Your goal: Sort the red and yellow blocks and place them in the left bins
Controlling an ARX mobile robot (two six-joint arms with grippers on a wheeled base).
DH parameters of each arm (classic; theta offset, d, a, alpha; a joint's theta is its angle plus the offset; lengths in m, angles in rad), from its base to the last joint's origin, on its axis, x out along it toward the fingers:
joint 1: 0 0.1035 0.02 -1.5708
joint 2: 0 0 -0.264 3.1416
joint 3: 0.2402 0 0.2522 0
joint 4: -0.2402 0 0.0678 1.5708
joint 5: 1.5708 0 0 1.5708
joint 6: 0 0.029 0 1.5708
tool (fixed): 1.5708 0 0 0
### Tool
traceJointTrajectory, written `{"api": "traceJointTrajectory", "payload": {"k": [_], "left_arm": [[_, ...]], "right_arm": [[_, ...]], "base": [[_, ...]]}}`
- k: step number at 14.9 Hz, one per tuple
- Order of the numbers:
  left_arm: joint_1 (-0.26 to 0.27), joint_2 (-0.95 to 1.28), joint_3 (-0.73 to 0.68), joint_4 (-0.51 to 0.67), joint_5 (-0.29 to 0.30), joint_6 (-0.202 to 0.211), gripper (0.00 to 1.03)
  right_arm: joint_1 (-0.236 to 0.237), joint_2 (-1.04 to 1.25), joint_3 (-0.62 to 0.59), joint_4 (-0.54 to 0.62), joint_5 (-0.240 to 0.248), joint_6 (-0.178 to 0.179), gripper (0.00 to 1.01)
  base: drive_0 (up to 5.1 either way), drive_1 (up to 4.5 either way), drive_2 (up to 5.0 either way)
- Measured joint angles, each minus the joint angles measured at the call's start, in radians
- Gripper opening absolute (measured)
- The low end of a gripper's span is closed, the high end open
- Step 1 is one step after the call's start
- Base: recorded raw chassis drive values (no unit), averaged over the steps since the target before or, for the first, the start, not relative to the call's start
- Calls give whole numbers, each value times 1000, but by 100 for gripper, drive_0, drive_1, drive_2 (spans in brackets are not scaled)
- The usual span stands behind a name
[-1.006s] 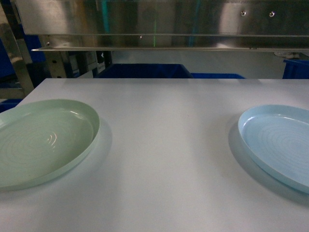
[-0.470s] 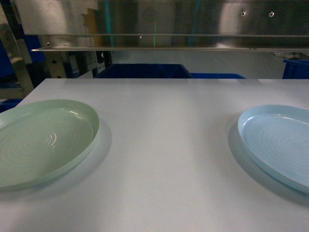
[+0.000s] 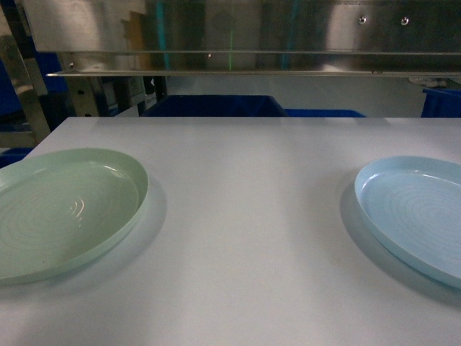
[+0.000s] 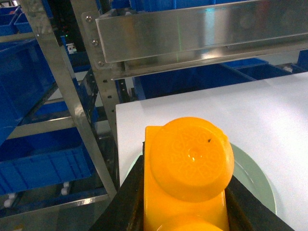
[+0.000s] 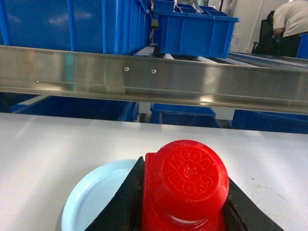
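Observation:
In the left wrist view an orange-yellow block (image 4: 188,168) with round studs fills the bottom of the frame, clamped between my left gripper's (image 4: 185,202) black fingers (image 4: 127,197), above the pale green plate (image 4: 255,180). In the right wrist view a red block (image 5: 185,185) sits gripped by my right gripper (image 5: 185,211) over the pale blue plate (image 5: 91,197). Blue bins (image 4: 41,161) stand on the rack to the left of the table; another blue bin (image 3: 212,106) shows behind it. Neither gripper nor block appears in the head view.
The white table (image 3: 252,216) carries the green plate (image 3: 61,209) at left and the blue plate (image 3: 418,213) at right. A steel rail (image 3: 238,61) crosses above the table's far edge. Metal rack posts (image 4: 65,82) stand at the table's left corner.

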State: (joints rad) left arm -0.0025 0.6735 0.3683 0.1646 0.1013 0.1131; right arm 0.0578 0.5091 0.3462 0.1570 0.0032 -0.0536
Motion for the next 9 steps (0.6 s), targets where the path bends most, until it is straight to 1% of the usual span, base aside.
{"api": "traceJointTrajectory", "payload": {"k": [5,9], "left_arm": [[11,6,9,5,5,0,27],[21,9,11,-16,15,1,27]], "right_arm": [[0,0,0,0,0,0,27],[0,0,0,0,0,0,27]], "base": [[0,0,0],[0,0,0]]}}
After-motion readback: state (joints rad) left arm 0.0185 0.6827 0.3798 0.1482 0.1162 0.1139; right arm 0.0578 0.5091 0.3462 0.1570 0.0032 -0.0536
